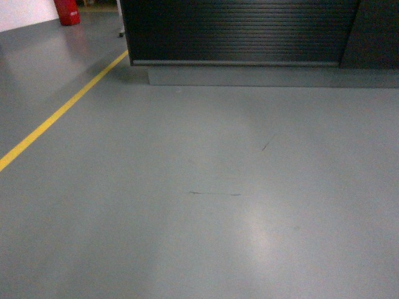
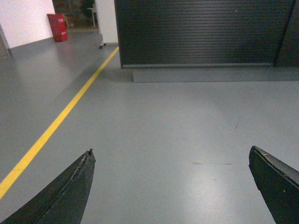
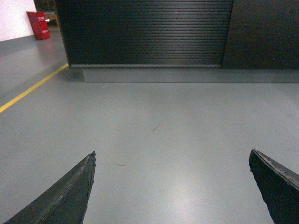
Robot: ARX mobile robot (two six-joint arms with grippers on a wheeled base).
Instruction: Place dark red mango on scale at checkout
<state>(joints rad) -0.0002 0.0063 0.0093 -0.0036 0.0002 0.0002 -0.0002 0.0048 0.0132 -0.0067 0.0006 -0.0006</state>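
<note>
The checkout [image 1: 240, 31] stands ahead across the grey floor [image 1: 199, 205], its ribbed dark front panel above a grey plinth. Its worktop is out of frame. The mango and scale appear in none of the 3 views. Left gripper [image 2: 170, 186] and right gripper [image 3: 170, 186]: jaws spread wide, holding nothing. A yellow line [image 1: 59, 115] runs along the floor at left.

One checkout [image 1: 240, 31], two claws [image 2: 170, 186] [image 3: 170, 186]

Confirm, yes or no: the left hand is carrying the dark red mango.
No. In the left wrist view the left hand is open, with only bare grey floor between its fingers.
</note>
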